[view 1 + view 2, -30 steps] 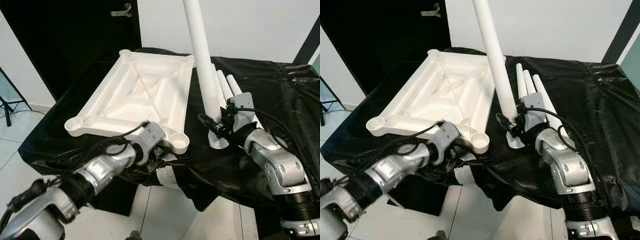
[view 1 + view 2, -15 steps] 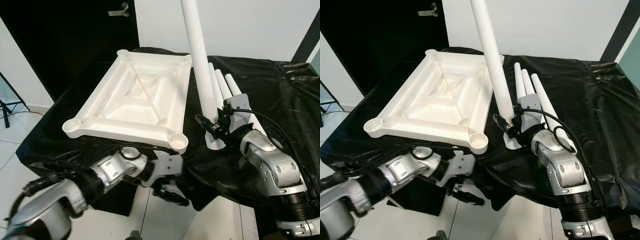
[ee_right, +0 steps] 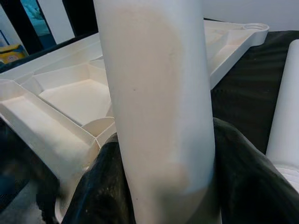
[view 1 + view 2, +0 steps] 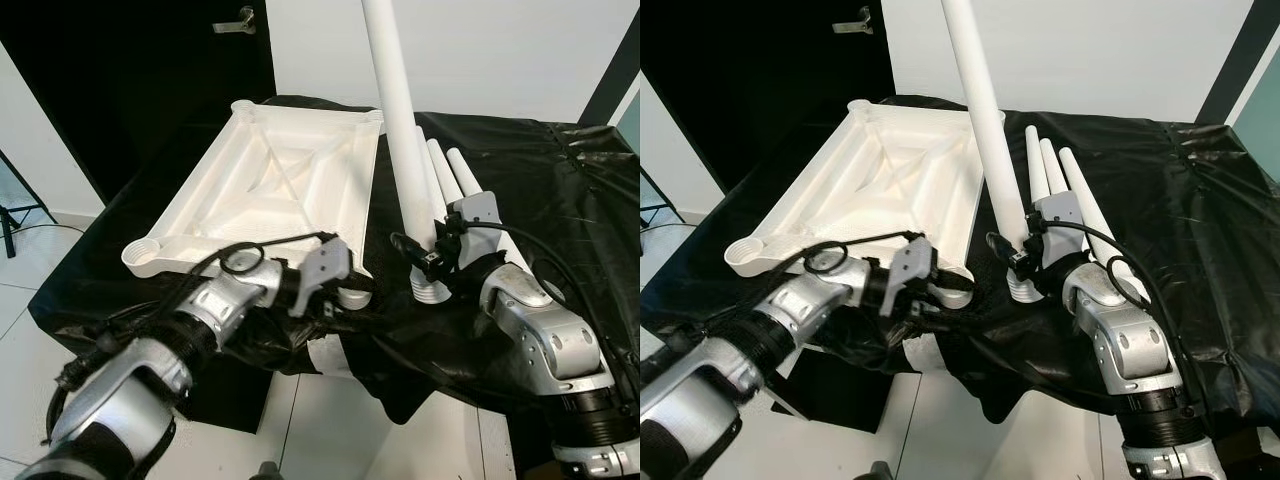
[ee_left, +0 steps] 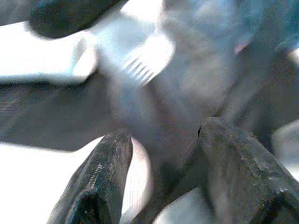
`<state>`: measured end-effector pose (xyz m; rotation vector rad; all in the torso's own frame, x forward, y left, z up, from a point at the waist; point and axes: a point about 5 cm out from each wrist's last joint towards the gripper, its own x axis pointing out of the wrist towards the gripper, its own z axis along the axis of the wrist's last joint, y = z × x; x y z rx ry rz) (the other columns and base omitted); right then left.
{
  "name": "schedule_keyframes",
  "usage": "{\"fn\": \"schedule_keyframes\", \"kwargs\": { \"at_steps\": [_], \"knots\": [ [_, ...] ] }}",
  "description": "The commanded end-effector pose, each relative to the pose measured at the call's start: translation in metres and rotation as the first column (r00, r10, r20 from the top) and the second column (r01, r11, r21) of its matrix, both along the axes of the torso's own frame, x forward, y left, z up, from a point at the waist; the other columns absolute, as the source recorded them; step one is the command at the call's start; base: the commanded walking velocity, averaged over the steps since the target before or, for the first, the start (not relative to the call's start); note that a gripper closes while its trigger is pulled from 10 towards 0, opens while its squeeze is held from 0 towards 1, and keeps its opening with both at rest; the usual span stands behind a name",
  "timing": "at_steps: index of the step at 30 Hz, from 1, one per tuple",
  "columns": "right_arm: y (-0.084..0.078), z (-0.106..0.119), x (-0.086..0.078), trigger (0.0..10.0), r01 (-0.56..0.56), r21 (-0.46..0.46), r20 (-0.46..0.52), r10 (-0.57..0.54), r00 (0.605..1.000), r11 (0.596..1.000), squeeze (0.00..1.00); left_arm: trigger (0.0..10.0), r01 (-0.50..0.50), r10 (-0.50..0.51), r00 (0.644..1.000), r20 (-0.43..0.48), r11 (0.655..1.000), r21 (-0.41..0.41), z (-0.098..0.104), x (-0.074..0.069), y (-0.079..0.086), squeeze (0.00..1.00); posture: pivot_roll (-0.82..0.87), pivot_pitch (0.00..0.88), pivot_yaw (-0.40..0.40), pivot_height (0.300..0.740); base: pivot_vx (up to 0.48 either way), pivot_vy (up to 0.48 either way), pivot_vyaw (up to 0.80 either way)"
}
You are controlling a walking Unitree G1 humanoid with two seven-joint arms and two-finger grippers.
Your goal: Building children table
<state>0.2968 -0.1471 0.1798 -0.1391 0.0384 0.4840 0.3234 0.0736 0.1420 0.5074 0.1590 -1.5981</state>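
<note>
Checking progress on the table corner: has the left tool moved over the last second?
Yes. The left tool dropped below the tabletop's near corner socket, then rose back against it.

White moulded plastic tabletop (image 4: 270, 195) lies upside down on the black-draped bench (image 4: 560, 180), ribbed underside up, a round leg socket at each corner; near-right socket (image 4: 352, 292) sits at the bench edge. One long white plastic tube leg (image 4: 395, 130) stands nearly upright, slightly tilted, ribbed threaded end down, just right of the tabletop. Three more white tube legs (image 4: 1070, 190) lie side by side flat on the bench behind it.
</note>
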Motion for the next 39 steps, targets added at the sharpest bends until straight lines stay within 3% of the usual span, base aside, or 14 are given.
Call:
{"fn": "schedule_keyframes", "kwargs": {
  "at_steps": [1,9,11,12,13,17,20,26,31,34,37,38,39],
  "knots": [
    [0.001,0.006,0.001,10.0,-0.001,0.009,0.023,0.001,1.000,1.000,0.00,10.0,-0.128,0.128,0.989,0.075,0.992,0.006,-0.003,0.009,0.003,0.00,0.13,0.000,0.018,0.740,0.000,0.000,0.00],
    [0.000,0.008,-0.001,10.0,0.010,0.019,0.030,-0.011,0.999,1.000,0.00,10.0,-0.229,0.216,0.967,0.138,0.970,0.082,-0.012,0.020,0.009,0.00,0.12,0.000,0.025,0.740,0.000,0.000,0.00],
    [-0.001,0.009,-0.002,10.0,0.016,0.021,0.032,-0.016,0.999,1.000,0.00,10.0,-0.206,0.185,0.974,0.128,0.963,0.175,-0.024,0.018,0.013,0.00,0.11,0.000,0.027,0.740,0.000,0.000,0.00],
    [-0.001,0.009,-0.002,10.0,0.016,0.021,0.032,-0.016,0.999,1.000,0.00,10.0,-0.206,0.185,0.974,0.128,0.963,0.175,-0.024,0.018,0.013,0.00,0.11,0.000,0.027,0.740,0.000,0.000,0.00],
    [-0.002,0.009,-0.003,10.0,0.020,0.021,0.033,-0.021,0.999,1.000,0.00,10.0,-0.164,0.139,0.984,0.110,0.950,0.267,-0.035,0.014,0.018,0.00,0.11,0.000,0.029,0.740,0.000,0.000,0.00],
    [-0.003,0.010,-0.003,10.0,0.022,0.020,0.034,-0.023,0.999,1.000,0.00,10.0,-0.152,0.122,0.986,0.116,0.939,0.308,-0.041,0.013,0.018,0.00,0.10,0.000,0.030,0.740,0.000,0.000,0.00],
    [-0.003,0.012,-0.003,10.0,0.023,0.019,0.039,-0.024,0.999,1.000,0.00,10.0,-0.166,0.109,0.979,0.174,0.919,0.358,-0.052,0.011,0.006,0.00,0.10,0.000,0.029,0.740,0.000,0.000,0.00],
    [0.000,0.013,-0.003,10.0,0.015,0.020,0.045,-0.016,0.999,1.000,0.00,10.0,-0.173,0.126,0.981,0.150,0.917,0.360,-0.060,0.007,-0.016,0.00,0.10,0.000,0.027,0.740,0.000,0.000,0.00],
    [0.002,0.014,-0.004,10.0,0.011,0.022,0.047,-0.012,0.999,1.000,0.00,10.0,-0.188,0.139,0.979,0.152,0.905,0.381,-0.062,0.008,-0.020,0.00,0.09,0.000,0.029,0.740,0.000,0.000,0.00],
    [0.002,0.014,-0.004,10.0,0.010,0.022,0.048,-0.012,0.999,1.000,0.00,10.0,-0.150,0.116,0.987,0.114,0.920,0.361,-0.061,0.005,-0.021,0.00,0.09,0.000,0.032,0.740,0.000,0.000,0.00],
    [0.003,0.014,-0.005,10.0,0.012,0.023,0.048,-0.013,0.999,1.000,0.00,10.0,-0.065,0.053,0.998,0.047,0.945,0.322,-0.060,-0.001,-0.023,0.00,0.09,0.000,0.033,0.740,0.000,0.000,0.00],
    [0.002,0.014,-0.005,10.0,0.014,0.023,0.048,-0.015,0.999,1.000,0.00,10.0,0.029,-0.021,0.999,-0.033,0.961,0.273,-0.058,-0.008,-0.025,0.00,0.09,0.000,0.035,0.740,0.000,0.000,0.00],
    [0.002,0.014,-0.005,10.0,0.014,0.023,0.048,-0.015,0.999,1.000,0.00,10.0,0.029,-0.021,0.999,-0.033,0.961,0.273,-0.058,-0.008,-0.025,0.00,0.09,0.000,0.035,0.740,0.000,0.000,0.00]
  ]
}}
